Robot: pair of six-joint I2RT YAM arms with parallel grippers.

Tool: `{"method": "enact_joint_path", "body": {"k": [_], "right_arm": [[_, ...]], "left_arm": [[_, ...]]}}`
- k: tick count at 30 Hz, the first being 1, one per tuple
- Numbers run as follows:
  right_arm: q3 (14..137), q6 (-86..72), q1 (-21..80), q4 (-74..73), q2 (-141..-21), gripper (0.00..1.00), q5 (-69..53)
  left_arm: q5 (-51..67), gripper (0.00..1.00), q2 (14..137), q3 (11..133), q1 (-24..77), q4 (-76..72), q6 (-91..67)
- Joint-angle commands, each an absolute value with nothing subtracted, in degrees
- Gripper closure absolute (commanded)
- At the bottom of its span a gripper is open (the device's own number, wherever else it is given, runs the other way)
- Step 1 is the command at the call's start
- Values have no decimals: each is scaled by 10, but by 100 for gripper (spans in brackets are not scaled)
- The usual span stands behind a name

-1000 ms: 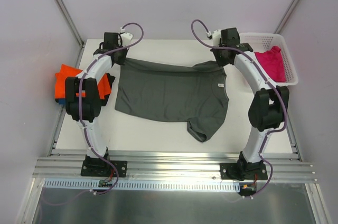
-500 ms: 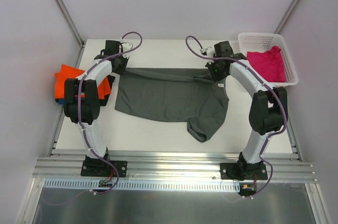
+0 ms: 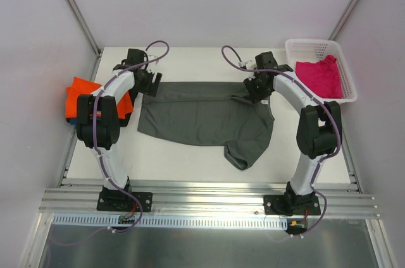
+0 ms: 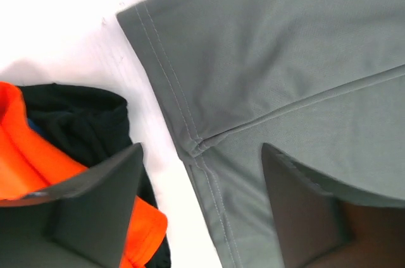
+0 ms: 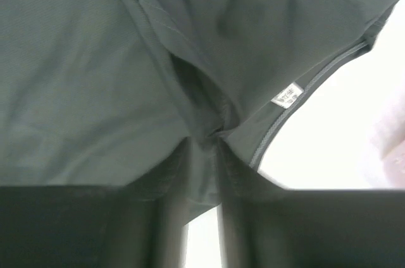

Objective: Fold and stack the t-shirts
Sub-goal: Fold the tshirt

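shirts lie in three places in the top view. the dark grey t-shirt [image 3: 202,119] is spread across the middle of the table [image 3: 190,160]. its far edge is folded over toward the near side as a narrow band, and one sleeve trails toward the arm bases. the orange t-shirt [image 3: 79,94] sits at the table's left edge, partly behind the left arm. the pink t-shirt [image 3: 319,77] is bunched in the white basket [image 3: 313,43] at the far right corner. the left gripper [image 3: 150,85] is at the band's left end and the right gripper [image 3: 256,91] is at its right end, by the collar. from this height i cannot tell how either claw stands.

left wrist camera: the two fingers [image 4: 101,211] are spread wide with nothing between them. the dark grey t-shirt's hemmed corner lies flat on the table below the gap, and the folded layer's edge crosses it as a slanted line. the orange t-shirt and a black cloth [image 4: 76,122] lie just beside that corner, partly hidden by the left-hand finger.

right wrist camera: this claw's fingers are slightly apart and opening, letting go of a gathered pucker of the dark grey t-shirt at their tips, with creases running out from the pucker. the collar and a small white label [image 5: 288,95] lie just right of it, with bare table beyond.
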State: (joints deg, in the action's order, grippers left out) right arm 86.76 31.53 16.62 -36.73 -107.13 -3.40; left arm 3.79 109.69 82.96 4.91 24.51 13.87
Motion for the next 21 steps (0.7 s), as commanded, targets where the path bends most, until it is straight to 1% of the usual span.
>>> {"method": "enact_joint_path", "body": {"k": [1, 2, 4, 7, 11, 16, 21], "right_arm": [[883, 309, 166, -395, -1054, 65, -59], [885, 309, 165, -396, -1048, 60, -55], [895, 300, 157, -385, -1035, 54, -41], [922, 293, 152, -377, -1043, 48, -42], [968, 286, 156, -374, -1086, 47, -58], [1034, 260, 171, -384, -1154, 48, -90], [1075, 220, 178, -397, -1202, 47, -144]], "left_arm": [[30, 23, 1093, 867, 53, 281, 129], [31, 20, 1086, 872, 53, 281, 127], [32, 18, 1078, 888, 53, 281, 121], [56, 18, 1089, 927, 53, 283, 104], [106, 19, 1130, 982, 56, 297, 78], [203, 22, 1191, 1047, 64, 321, 62], [265, 29, 1223, 1079, 64, 345, 26]]}}
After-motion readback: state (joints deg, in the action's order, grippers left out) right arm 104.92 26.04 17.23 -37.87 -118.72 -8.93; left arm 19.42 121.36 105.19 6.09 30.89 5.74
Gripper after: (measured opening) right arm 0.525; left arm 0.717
